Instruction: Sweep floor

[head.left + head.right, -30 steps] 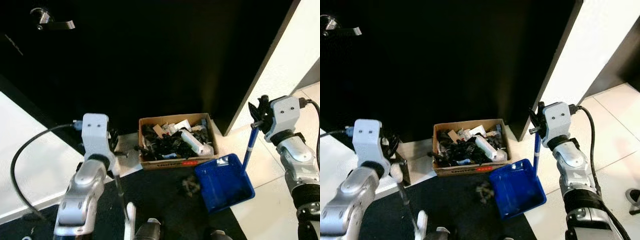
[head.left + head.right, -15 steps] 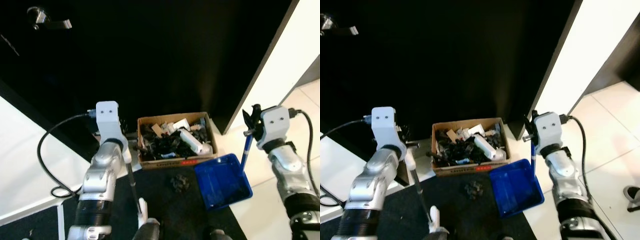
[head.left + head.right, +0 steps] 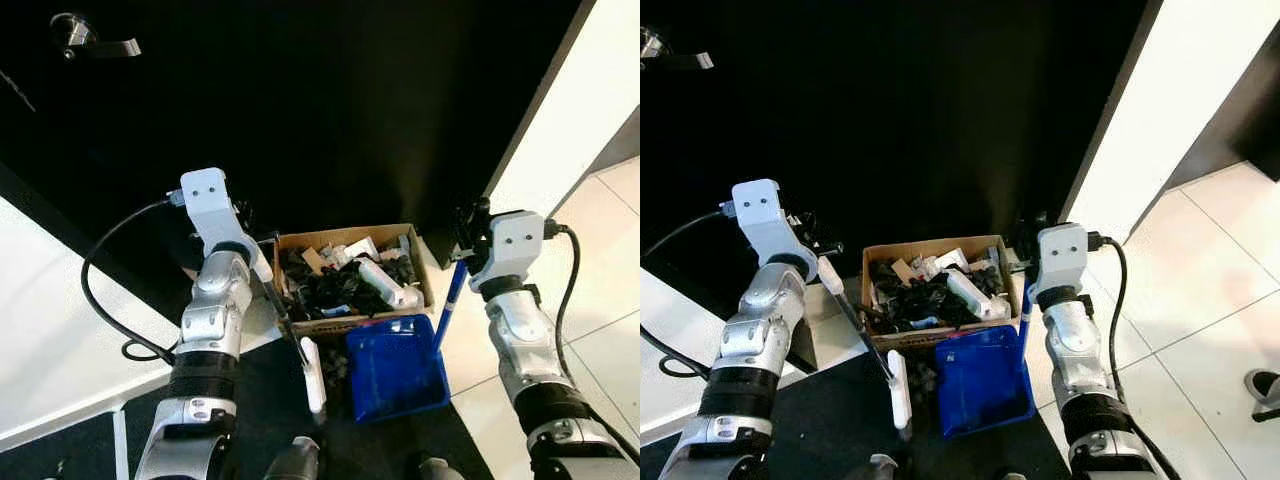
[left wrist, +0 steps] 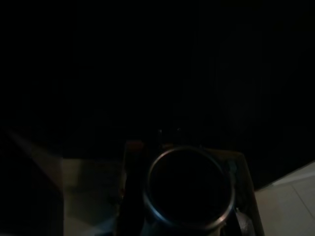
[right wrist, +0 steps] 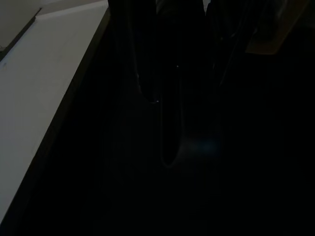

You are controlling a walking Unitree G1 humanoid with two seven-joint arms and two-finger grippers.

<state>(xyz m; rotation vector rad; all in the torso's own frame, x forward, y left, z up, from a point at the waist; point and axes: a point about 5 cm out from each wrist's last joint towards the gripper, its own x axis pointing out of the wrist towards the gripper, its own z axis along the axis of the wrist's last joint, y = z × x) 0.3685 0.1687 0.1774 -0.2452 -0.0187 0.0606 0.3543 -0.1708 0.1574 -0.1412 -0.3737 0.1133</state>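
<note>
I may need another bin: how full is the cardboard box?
Full: the cardboard box is heaped to its rim with dark scraps and white pieces, standing open-topped behind the blue dustpan.

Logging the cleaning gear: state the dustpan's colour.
The dustpan is blue, handle included; the left eye view shows it best.

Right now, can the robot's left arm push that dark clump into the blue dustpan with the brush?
Probably yes. The left gripper holds the brush, whose head sits beside the dark clump, right at the blue dustpan's open edge. Nothing lies between them.
</note>
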